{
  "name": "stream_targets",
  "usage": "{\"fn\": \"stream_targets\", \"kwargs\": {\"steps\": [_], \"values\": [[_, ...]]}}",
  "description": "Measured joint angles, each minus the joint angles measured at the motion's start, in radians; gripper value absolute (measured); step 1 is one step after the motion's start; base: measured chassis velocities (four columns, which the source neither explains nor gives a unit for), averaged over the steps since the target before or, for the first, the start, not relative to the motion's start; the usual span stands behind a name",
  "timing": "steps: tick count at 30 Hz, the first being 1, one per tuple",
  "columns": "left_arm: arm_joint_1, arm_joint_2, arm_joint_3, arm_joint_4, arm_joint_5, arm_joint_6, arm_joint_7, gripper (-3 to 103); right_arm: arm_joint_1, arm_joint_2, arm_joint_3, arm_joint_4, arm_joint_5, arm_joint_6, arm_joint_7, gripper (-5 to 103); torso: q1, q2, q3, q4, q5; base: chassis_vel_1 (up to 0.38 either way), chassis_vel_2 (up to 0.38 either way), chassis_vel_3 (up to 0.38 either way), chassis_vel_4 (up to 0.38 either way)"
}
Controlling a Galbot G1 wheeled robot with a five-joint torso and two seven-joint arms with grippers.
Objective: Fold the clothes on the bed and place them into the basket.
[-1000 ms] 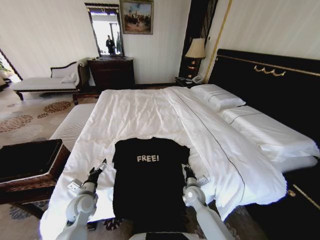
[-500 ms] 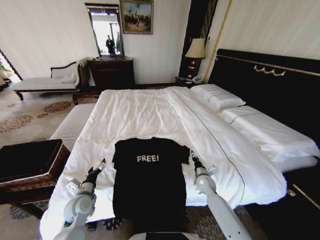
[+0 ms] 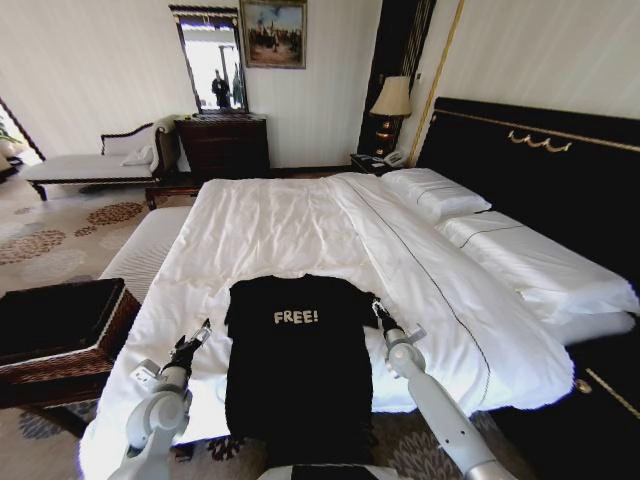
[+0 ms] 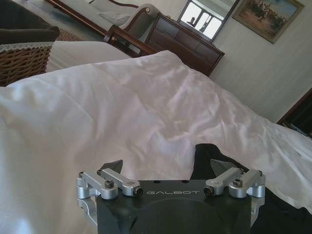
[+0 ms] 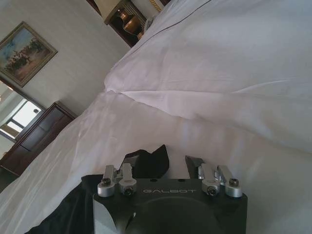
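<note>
On the near end of the bed (image 3: 300, 225), just in front of you, lies the black T-shirt (image 3: 298, 365), spread flat on the white duvet with its collar toward the far side and its hem hanging off the near edge. White capitals on the chest read "FREE!" (image 3: 296, 317), the right way up from your head camera.

Your left gripper (image 3: 200, 334) sits over the duvet just to the left of the shirt, beside its left sleeve, not touching the cloth. Your left wrist camera shows its fingers (image 4: 113, 166) spread wide, with bare white duvet between them and a corner of the black shirt (image 4: 207, 156) near the other finger. The gripper body carries the word "GALBOT" (image 4: 173, 193) in pale letters.

Your right gripper (image 3: 377, 312) is at the shirt's right sleeve, at the right edge of the chest. From the right wrist camera, its fingers (image 5: 195, 163) are also apart, and a fold of black sleeve fabric (image 5: 148, 162) rises just at one finger; you cannot tell whether the finger touches it. The same "GALBOT" (image 5: 169, 191) marking shows on this gripper's body.

To your left, on a dark wooden stand beside the bed, stands the dark woven basket (image 3: 62, 335) with its black lining. Its wicker wall with a pale trim along the rim is also visible from the left wrist camera (image 4: 22, 61), well apart from the shirt.

At the far right, two white pillows (image 3: 435, 193) lie against the black headboard (image 3: 540, 170) with gold trim.
</note>
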Motion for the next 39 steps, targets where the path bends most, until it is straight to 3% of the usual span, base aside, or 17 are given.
{"fn": "stream_targets", "kwargs": {"steps": [1, 3, 7, 8, 10, 11, 13, 14, 17, 39], "values": [[0.0, 0.0, 0.0, 0.0, 0.0, 0.0, 0.0, 100, 0.0, 0.0, 0.0, 0.0, 0.0, 0.0, 0.0, 56, 0.0, 0.0, 0.0, 0.0, 0.0, 0.0, 0.0, 0.0, 0.0], [0.0, -0.003, 0.001, -0.004, 0.001, 0.0, 0.0, 100, 0.006, 0.001, 0.0, -0.008, 0.0, 0.002, -0.002, 46, 0.0, 0.0, 0.0, 0.0, 0.0, 0.0, 0.0, 0.0, 0.0], [0.0, -0.007, 0.005, -0.007, 0.005, 0.0, 0.0, 100, 0.02, 0.007, -0.006, -0.026, -0.003, 0.005, -0.005, 46, 0.0, 0.0, 0.0, 0.0, 0.0001, 0.0, 0.0, 0.0, 0.0], [0.0, -0.007, 0.006, -0.007, 0.005, 0.0, 0.0, 100, 0.027, 0.01, -0.008, -0.035, -0.006, 0.007, -0.006, 28, 0.0, 0.0, 0.0, 0.0, 0.0001, 0.0, 0.0, 0.0, 0.0], [0.0, -0.006, 0.006, -0.007, 0.005, 0.0, 0.0, 100, 0.032, 0.013, -0.01, -0.043, -0.009, 0.007, -0.007, 28, 0.0, 0.0, 0.0, 0.0001, 0.0001, 0.0, 0.0, 0.0, 0.0], [-0.001, -0.006, 0.006, -0.007, 0.006, 0.0, 0.0, 100, 0.039, 0.016, -0.014, -0.053, -0.015, 0.009, -0.008, 18, 0.0, 0.0, 0.0, 0.0001, 0.0001, 0.0, 0.0, 0.0, 0.0], [-0.001, -0.006, 0.006, -0.006, 0.005, 0.0, 0.0, 100, 0.041, 0.017, -0.016, -0.057, -0.017, 0.009, -0.009, 18, 0.0, 0.0, 0.0, 0.0, 0.0, 0.0, 0.0, 0.0, 0.0], [-0.002, -0.005, 0.006, -0.004, 0.005, 0.0, 0.0, 100, 0.045, 0.019, -0.018, -0.064, -0.021, 0.011, -0.011, 7, 0.0, 0.0, 0.0, 0.0, 0.0, 0.0, 0.0, 0.0, 0.0], [-0.005, -0.003, 0.005, 0.001, 0.005, 0.0, 0.0, 100, 0.054, 0.025, -0.022, -0.079, -0.036, 0.021, -0.018, 2, 0.0, 0.0, 0.0, 0.0, 0.0, 0.0, 0.0, 0.0, 0.0], [-0.039, 0.008, 0.015, 0.044, 0.0, 0.0, -0.001, 100, 0.026, 0.029, 0.027, -0.042, -0.101, 0.056, -0.024, 0, 0.0, 0.0, 0.0, 0.0, 0.0, 0.0, 0.0, 0.0, 0.0]]}}
